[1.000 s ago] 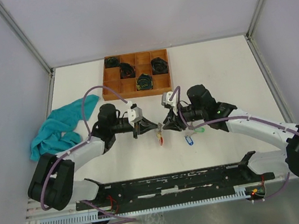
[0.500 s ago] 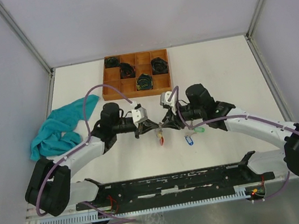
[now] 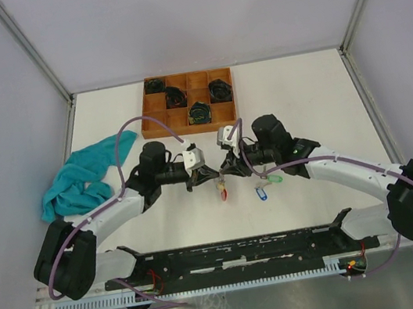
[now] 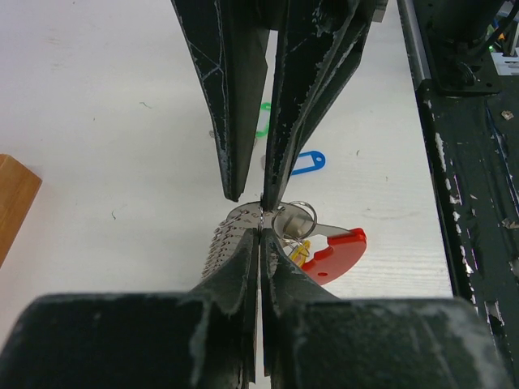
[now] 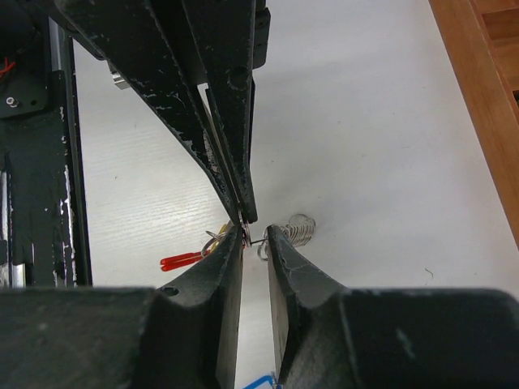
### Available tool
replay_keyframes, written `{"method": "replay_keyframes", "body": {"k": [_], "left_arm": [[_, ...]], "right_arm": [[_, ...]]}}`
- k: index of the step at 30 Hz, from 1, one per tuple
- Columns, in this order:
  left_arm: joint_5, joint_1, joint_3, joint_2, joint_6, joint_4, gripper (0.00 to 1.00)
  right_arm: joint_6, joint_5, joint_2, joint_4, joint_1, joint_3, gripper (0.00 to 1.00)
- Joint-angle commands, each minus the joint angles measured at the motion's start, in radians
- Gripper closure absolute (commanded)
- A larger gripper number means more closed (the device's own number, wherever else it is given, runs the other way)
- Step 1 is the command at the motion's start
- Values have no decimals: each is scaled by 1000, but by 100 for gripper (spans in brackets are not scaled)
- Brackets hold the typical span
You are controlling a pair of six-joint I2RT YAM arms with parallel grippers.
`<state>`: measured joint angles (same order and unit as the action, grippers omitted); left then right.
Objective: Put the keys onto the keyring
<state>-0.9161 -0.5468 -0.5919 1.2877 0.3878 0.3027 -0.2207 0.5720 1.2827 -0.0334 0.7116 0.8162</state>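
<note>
The left claw [image 4: 259, 237] pinches the keyring [image 4: 293, 217] tight above the table [image 3: 302, 107] while the right claw [image 5: 253, 237], jaws slightly apart at its wire, seems to be prying it open; next comes fetching the blue key [image 4: 306, 163] lying nearby.

Wht table [image 3: 308, 98] w/ lilac walls [image 3: 191, 14]

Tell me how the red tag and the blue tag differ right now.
The red tag hangs from the keyring pinched in the left gripper; the blue tag lies loose on the table, off the ring. The red tag is solid and broad; the blue tag is a slim frame with a pale middle. Both are plastic key tags.
</note>
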Motion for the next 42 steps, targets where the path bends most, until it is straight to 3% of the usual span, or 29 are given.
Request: {"method": "replay_keyframes", "body": {"k": [1,6,10,24,42], "left_arm": [[19,-3,-24,-21,38,-8,97],[15,-4,-16,-24,24,15,97],[20,-3,-5,-28,11,40,97],[-15,18,46,-22,-68,180,88],[-50,59,79,-1,-186,330,97]], "right_arm": [[-20,12,15,27,6,47,75],[-34,22,25,-2,6,57,80],[-41,21,24,-6,7,57,99],[-27,16,-18,28,5,24,99],[-9,23,-12,32,6,9,99]]}}
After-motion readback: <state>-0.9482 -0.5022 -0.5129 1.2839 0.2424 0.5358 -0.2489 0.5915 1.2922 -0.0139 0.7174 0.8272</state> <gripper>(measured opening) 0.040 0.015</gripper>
